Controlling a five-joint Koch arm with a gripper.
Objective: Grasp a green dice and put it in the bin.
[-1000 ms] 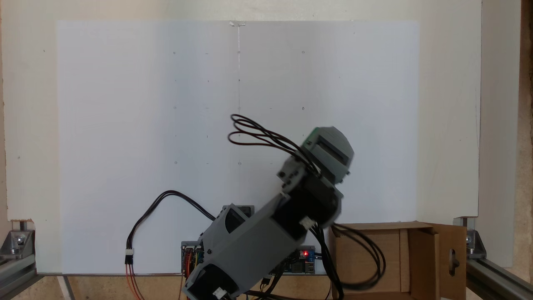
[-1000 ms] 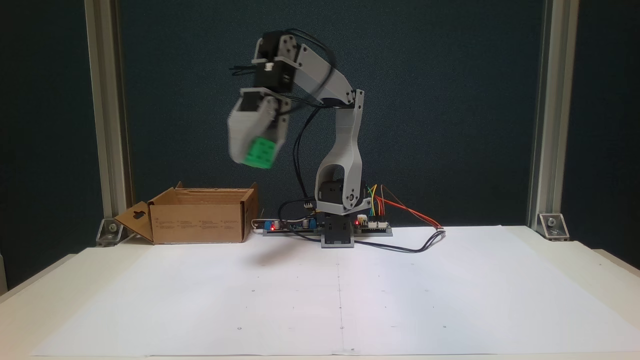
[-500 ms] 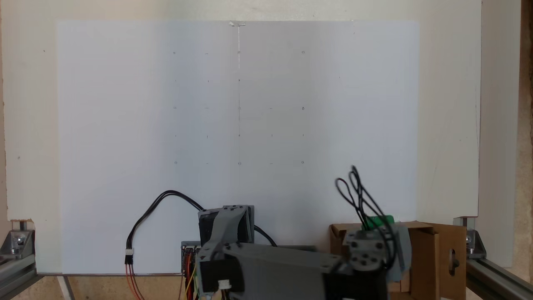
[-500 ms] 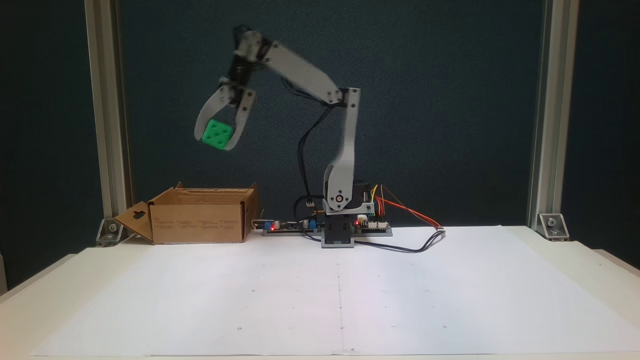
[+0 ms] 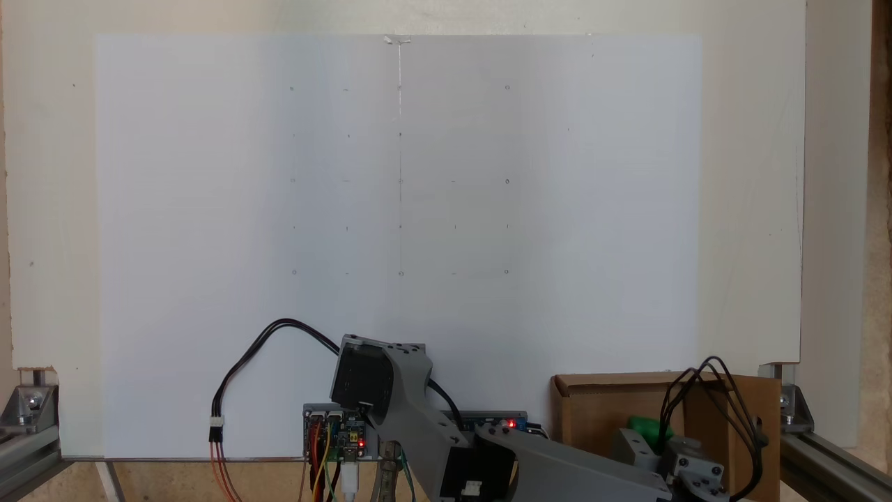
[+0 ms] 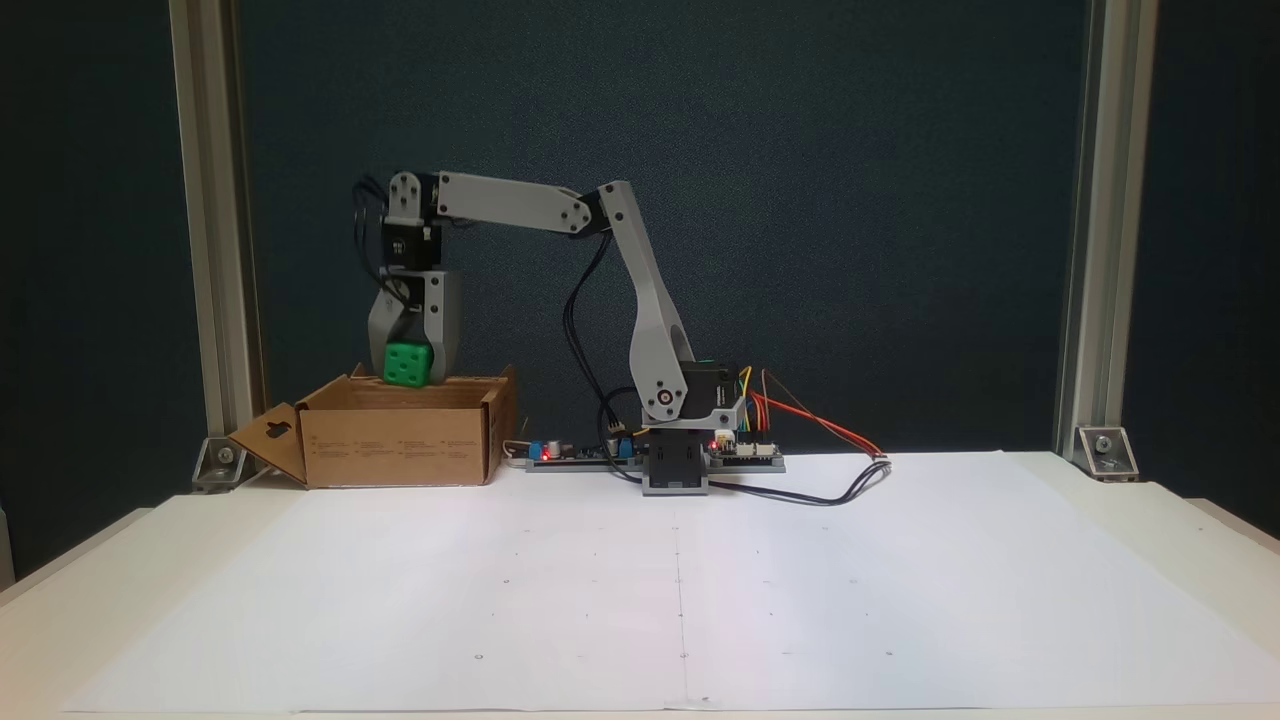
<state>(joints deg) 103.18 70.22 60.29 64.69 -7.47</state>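
Claw (image 6: 408, 368) grips green dice (image 6: 407, 364) (seemingly just above bin (image 6: 395, 445)).

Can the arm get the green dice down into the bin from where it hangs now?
Probably yes. The gripper holds the green dice right above the open top of the bin, flaps folded outward. Nothing shows between dice and opening. The bin's inside is hidden from the front.

White paper sheet (image 6: 900, 580) on table (image 6: 1210, 525)
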